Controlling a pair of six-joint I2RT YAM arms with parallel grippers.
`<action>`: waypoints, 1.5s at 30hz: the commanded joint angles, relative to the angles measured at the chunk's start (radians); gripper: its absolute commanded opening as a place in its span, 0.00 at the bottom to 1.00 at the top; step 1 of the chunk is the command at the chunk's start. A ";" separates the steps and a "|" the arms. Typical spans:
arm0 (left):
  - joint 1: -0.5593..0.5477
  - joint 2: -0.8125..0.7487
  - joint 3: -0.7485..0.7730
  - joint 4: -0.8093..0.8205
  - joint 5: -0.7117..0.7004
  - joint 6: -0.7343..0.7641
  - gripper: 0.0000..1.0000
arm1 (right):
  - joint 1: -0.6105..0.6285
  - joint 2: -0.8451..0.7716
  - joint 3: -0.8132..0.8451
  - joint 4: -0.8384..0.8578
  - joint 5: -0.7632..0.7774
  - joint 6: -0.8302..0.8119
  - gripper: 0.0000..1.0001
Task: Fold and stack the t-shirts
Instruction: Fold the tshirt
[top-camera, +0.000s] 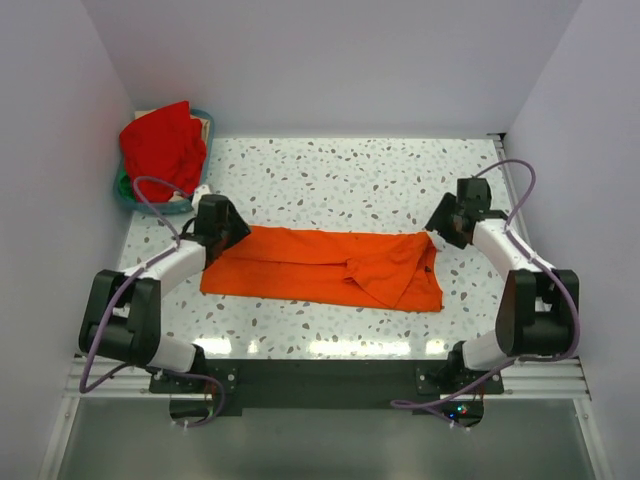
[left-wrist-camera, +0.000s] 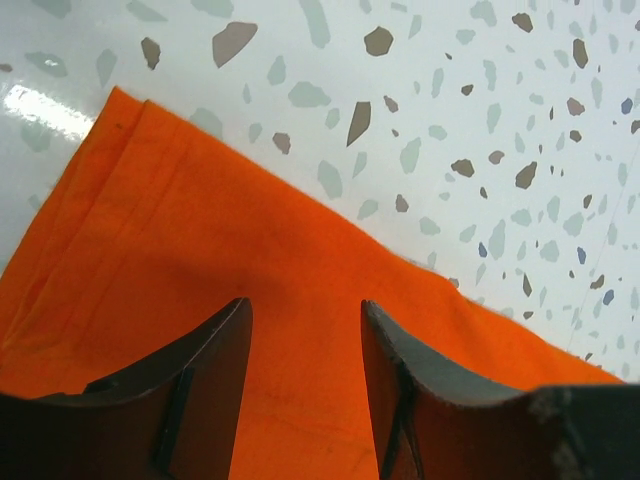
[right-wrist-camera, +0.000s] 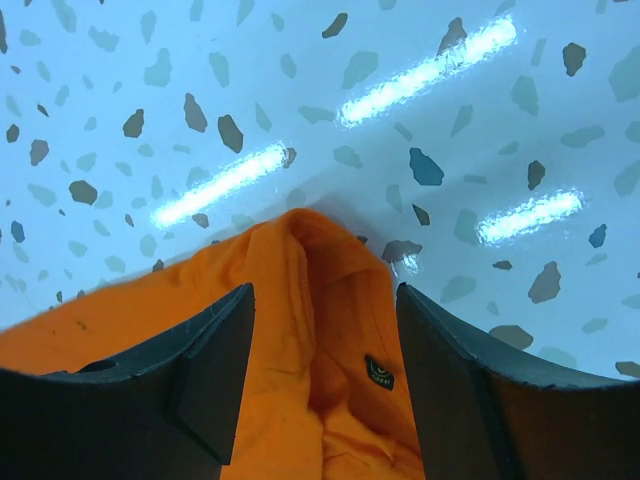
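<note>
Dark fingers (left-wrist-camera: 215, 380) of the left gripper (left-wrist-camera: 304, 306) fill the bottom of the left wrist view, spread apart with nothing pinched between them, poised over the left end of the orange t-shirt (left-wrist-camera: 200, 250). At the back left corner of the speckled table (top-camera: 330, 180) stands a basket (top-camera: 128, 193) with a red t-shirt (top-camera: 162, 140) heaped in it. The orange t-shirt lies across the middle of the table as a long band, smooth on its left half and rumpled toward the right (a small dark label (right-wrist-camera: 378, 372) shows in the folds there). The right gripper (right-wrist-camera: 325, 290) is above the shirt's far right corner, its jaws likewise parted and holding nothing.
</note>
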 joint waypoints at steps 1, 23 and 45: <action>-0.002 0.061 0.088 -0.026 -0.004 0.016 0.52 | -0.004 0.062 0.053 0.041 -0.070 -0.010 0.61; 0.033 0.228 0.138 -0.092 -0.053 -0.015 0.50 | -0.076 0.043 -0.123 0.180 -0.145 0.066 0.00; 0.041 0.139 0.148 -0.091 -0.030 0.017 0.57 | -0.085 -0.043 -0.154 0.147 -0.030 0.026 0.48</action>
